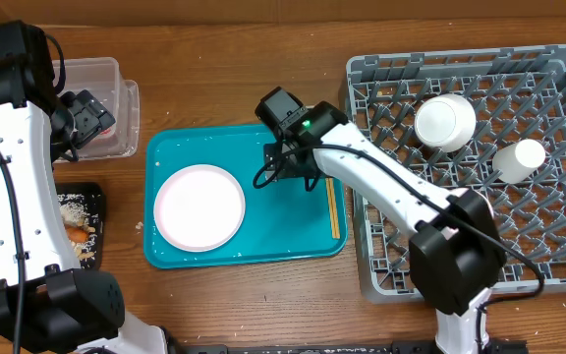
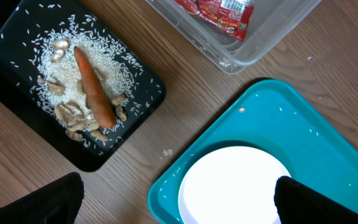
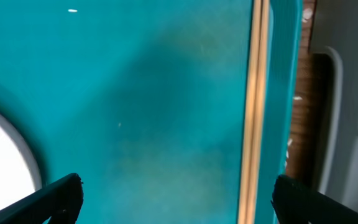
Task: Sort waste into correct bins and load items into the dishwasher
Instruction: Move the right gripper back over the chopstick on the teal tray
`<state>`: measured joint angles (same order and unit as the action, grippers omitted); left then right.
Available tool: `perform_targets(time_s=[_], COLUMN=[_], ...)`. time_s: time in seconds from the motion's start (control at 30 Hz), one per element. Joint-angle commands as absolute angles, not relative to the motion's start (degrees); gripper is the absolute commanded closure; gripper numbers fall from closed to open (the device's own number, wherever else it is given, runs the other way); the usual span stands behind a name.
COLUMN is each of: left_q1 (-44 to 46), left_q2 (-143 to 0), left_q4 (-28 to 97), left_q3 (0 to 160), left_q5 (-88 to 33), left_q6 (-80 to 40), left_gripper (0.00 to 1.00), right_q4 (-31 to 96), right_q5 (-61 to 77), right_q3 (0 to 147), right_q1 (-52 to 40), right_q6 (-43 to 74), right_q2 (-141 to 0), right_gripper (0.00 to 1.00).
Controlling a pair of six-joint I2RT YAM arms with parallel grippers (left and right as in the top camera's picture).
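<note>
A wooden tabletop [image 1: 263, 39] seen from above. At its centre sits a teal tray [image 1: 263, 246]. A round white plate [image 1: 199, 207] lies in the tray's left half, and a pair of wooden chopsticks [image 1: 335, 211] lies along its right edge.

The right pincer [image 3: 176, 193] hangs over the bare teal surface just left of the chopsticks, jaws wide and holding nothing.

A grey dish rack [image 1: 381, 285] fills the tabletop's right side. A white bowl [image 1: 445, 121] and a small white cup [image 1: 519, 157] sit among its pegs near the far edge.

At the far left corner stands a clear plastic tub [image 2: 229, 56] with a red shiny wrapper [image 2: 219, 12] inside.

By the left edge lies a black tray [image 2: 135, 106] holding rice grains [image 2: 104, 59], an orange carrot-like stick [image 2: 94, 87] and beige scraps [image 2: 76, 121].

The left pincer [image 2: 178, 199] hovers to the left of the teal tray, jaws wide and empty.
</note>
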<state>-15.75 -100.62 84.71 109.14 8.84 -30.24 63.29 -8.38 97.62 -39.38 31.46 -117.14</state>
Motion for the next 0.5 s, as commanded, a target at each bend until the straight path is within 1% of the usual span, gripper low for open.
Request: perform_targets(time_s=[0.0, 0.27, 0.47], left_q1=[-15.73, -15.73, -15.73], left_q2=[-99.68, -99.68, -99.68], left_q4=[84.84, 84.84, 84.84], left_q3=[109.97, 109.97, 109.97], left_q5=[8.99, 8.99, 8.99], left_q6=[-30.04, -30.04, -30.02], left_gripper=[0.0, 0.0, 0.0], right_q4=[62.33, 59.92, 59.11], right_q5=[-10.81, -11.79, -11.73], right_q3=[98.63, 98.61, 98.59], right_q1=[-39.22, -38.3, -36.99], right_q6=[31.29, 31.07, 31.09], right_q2=[-119.68, -121.34, -123.11], right_gripper=[0.01, 0.04, 0.04])
